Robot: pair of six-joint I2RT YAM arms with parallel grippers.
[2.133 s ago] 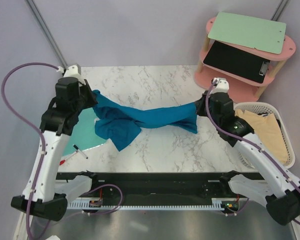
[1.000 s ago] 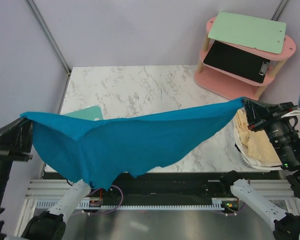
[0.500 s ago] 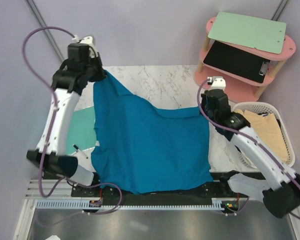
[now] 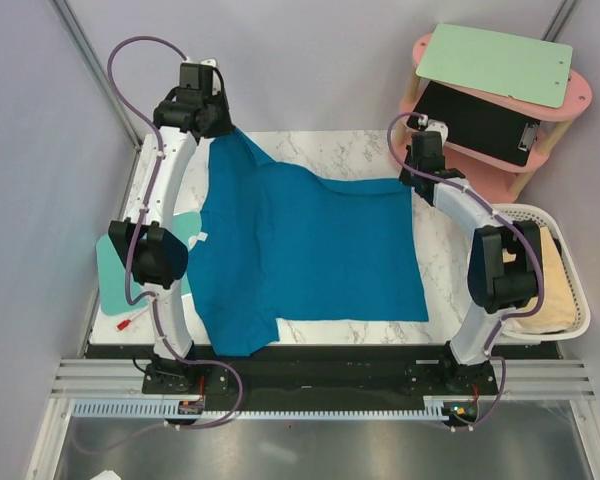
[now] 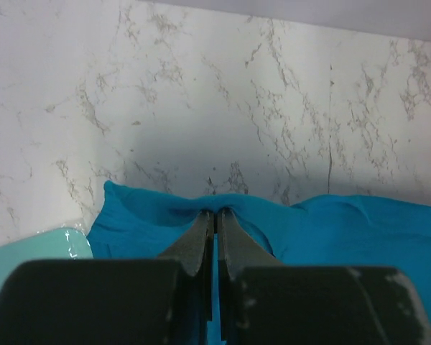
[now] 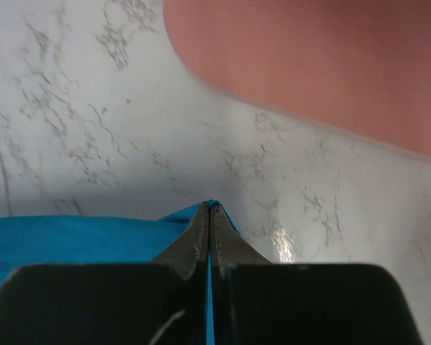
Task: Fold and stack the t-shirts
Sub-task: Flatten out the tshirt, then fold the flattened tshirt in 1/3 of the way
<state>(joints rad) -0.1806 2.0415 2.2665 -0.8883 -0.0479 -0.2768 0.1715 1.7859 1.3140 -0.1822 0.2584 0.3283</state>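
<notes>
The soft teal-blue t-shirt [image 4: 310,250] hangs spread from the two raised grippers over the glossy, grey-veined marble table [image 4: 320,152]. Its two far corners are pinched: the left gripper [image 5: 215,213] has its thin fingers closed on a rumpled fold, and the right gripper [image 6: 210,208] is clamped on a pointed corner, the cloth trailing back from both toward the arm bases. Just right of the right gripper stands a rounded pink shelf [image 4: 460,168] — behind that gripper, beside its arm, a white mesh basket [image 4: 581,315] holds crumpled cream-yellow t-shirts [image 4: 548,290].
</notes>
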